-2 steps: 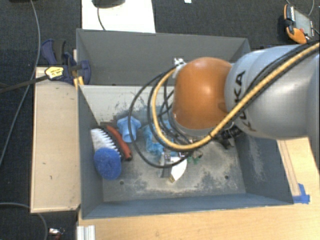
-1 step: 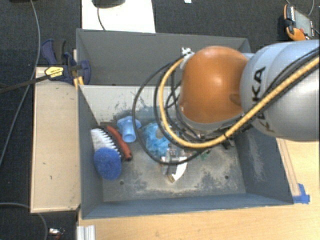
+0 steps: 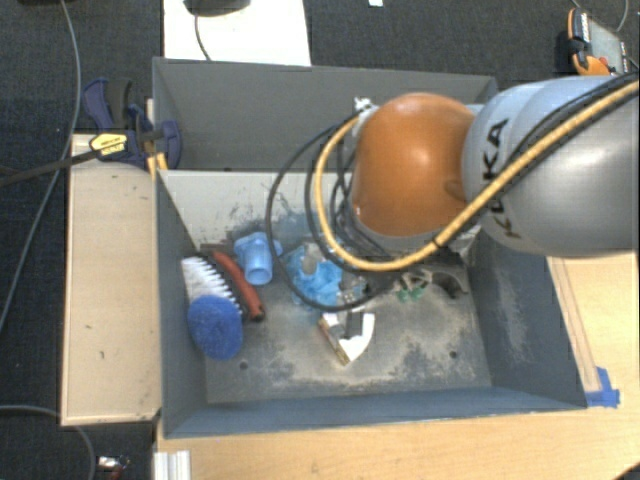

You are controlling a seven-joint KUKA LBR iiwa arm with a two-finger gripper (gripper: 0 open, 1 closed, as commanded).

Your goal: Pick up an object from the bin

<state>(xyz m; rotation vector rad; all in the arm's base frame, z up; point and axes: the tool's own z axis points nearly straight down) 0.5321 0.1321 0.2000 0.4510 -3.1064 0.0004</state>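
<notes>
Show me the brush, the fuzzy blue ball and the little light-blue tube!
brush [image 3: 205,276], camera view, on its white bristles.
fuzzy blue ball [image 3: 215,330], camera view, on its middle.
light-blue tube [image 3: 257,260], camera view, on its side.

White curved obj [image 3: 354,338] w/ tan edge, flat mid-front on bin [image 3: 440,363] floor.

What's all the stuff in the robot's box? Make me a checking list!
Surface: grey bin floor, dusty and scuffed.
Job's things: crumpled light blue thing mid-bin, beneath the gripper.
Clutter: white-bristled brush, dark blue ball, light blue tube at left; white-and-tan piece just below the gripper in view; green bit at right.
Grippers: low over the crumpled thing; open or shut cannot be told.
Cables: black and yellow loops round the orange cover.
Surroundings: dark floor.
</notes>
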